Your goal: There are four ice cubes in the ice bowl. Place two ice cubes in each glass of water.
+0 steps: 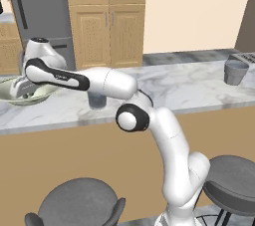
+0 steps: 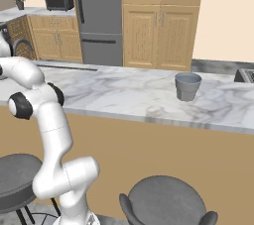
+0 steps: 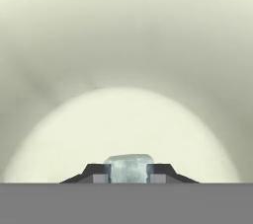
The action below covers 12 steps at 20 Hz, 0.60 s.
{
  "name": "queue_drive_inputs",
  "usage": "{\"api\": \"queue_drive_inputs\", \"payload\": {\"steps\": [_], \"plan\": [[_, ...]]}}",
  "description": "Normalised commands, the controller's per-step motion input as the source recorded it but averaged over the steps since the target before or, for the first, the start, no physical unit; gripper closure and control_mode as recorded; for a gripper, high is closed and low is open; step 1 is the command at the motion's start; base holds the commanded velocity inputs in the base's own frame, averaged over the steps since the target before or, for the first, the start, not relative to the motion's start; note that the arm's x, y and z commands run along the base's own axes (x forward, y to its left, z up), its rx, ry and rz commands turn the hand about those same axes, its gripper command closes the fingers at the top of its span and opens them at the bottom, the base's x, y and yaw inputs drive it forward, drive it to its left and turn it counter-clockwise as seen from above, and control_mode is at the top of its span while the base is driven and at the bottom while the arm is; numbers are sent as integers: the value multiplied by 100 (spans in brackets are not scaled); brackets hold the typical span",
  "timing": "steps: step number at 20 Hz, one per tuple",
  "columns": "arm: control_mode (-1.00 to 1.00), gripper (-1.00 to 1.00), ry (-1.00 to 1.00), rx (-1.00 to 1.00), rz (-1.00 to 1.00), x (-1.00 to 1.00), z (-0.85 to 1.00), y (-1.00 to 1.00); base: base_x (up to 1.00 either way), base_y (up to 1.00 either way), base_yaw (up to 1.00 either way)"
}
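My gripper (image 3: 129, 174) is down inside the pale yellowish-green ice bowl (image 3: 123, 45), its two dark finger tips shut on one small blue-white ice cube (image 3: 129, 165). In the left base view the hand (image 1: 21, 90) dips into the ice bowl (image 1: 7, 95) at the far left of the marble counter. One glass of water (image 1: 96, 101) stands just right of the bowl, partly hidden behind my forearm. The other glass of water (image 1: 235, 72) stands far off to the right on the counter, and is the grey tumbler (image 2: 188, 86) in the right base view.
The marble counter (image 1: 189, 88) runs across the view, with bar stools (image 1: 79, 202) in front of it below. A grey fridge (image 1: 42, 11) and wooden cabinets (image 1: 107, 16) stand behind. A dark appliance (image 1: 244, 58) sits at the counter's far right.
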Motion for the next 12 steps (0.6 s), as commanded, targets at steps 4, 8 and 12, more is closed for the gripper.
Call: {"api": "queue_drive_inputs", "payload": {"steps": [4, 8, 12], "plan": [[-100, 100, -15, -3, 0, 0, 37, 14, 0, 0, 0], [-100, 100, -16, -5, 0, 0, 50, 6, 0, 0, 0], [-100, 100, -10, -4, 0, 0, 57, 0, 0, 0, 0]]}}
